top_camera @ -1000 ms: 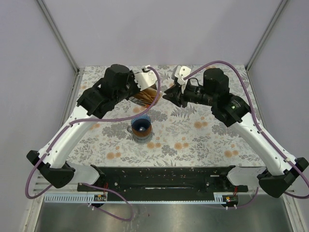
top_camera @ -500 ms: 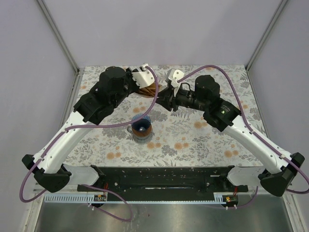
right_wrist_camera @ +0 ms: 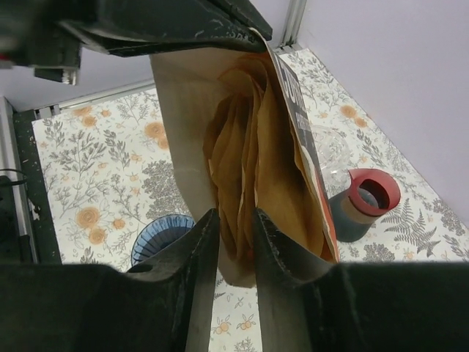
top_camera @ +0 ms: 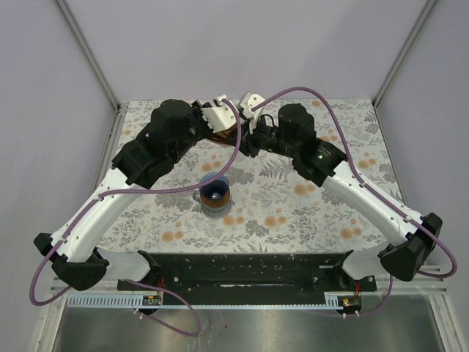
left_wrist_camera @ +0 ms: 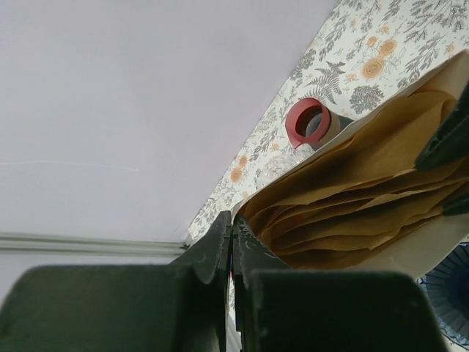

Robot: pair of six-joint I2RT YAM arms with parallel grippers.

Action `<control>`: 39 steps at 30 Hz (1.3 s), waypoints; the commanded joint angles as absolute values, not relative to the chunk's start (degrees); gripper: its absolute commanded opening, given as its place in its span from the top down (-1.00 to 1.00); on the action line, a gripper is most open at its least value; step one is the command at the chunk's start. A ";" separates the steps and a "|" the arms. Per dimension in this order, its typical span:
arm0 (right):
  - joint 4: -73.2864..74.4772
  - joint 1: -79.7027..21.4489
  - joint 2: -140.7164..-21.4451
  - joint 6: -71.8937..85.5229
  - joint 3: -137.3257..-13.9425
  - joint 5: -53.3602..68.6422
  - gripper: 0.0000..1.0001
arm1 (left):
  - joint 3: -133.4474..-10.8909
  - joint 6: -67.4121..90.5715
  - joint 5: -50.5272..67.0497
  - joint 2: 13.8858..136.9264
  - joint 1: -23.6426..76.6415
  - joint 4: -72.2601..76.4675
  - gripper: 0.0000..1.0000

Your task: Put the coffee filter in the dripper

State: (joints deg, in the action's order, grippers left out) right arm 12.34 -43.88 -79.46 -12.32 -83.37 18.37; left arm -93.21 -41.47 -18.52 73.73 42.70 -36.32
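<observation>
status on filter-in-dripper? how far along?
Done: the left fingers are pinched shut on the filter pack, holding it open toward the other arm. In hand: the right fingers straddle the brown filters at the pack's mouth; a firm grip isn't clear. Left: pull one filter out and seat it in the blue dripper, which looks empty.
</observation>
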 commanded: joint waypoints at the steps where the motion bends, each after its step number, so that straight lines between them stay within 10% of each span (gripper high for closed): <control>1: 11.08 -44.30 -81.03 -11.95 -87.18 16.35 0.36 | -96.33 -40.25 -19.16 73.92 42.89 -33.31 1.00; 10: 10.63 -44.30 -82.35 -12.13 -88.50 15.20 0.65 | -96.06 -41.05 -18.81 73.56 42.98 -33.57 1.00; 20: 11.60 -44.30 -83.93 -11.60 -89.38 16.88 0.50 | -96.85 -40.25 -18.11 74.09 42.98 -34.10 1.00; 27: 11.69 -44.30 -83.85 -11.34 -89.91 17.14 1.00 | -96.86 -39.55 -18.10 74.00 42.98 -34.63 1.00; 39: 11.08 -44.30 -79.98 -12.83 -86.05 15.21 0.74 | -97.38 -38.67 -19.16 74.62 42.80 -35.68 1.00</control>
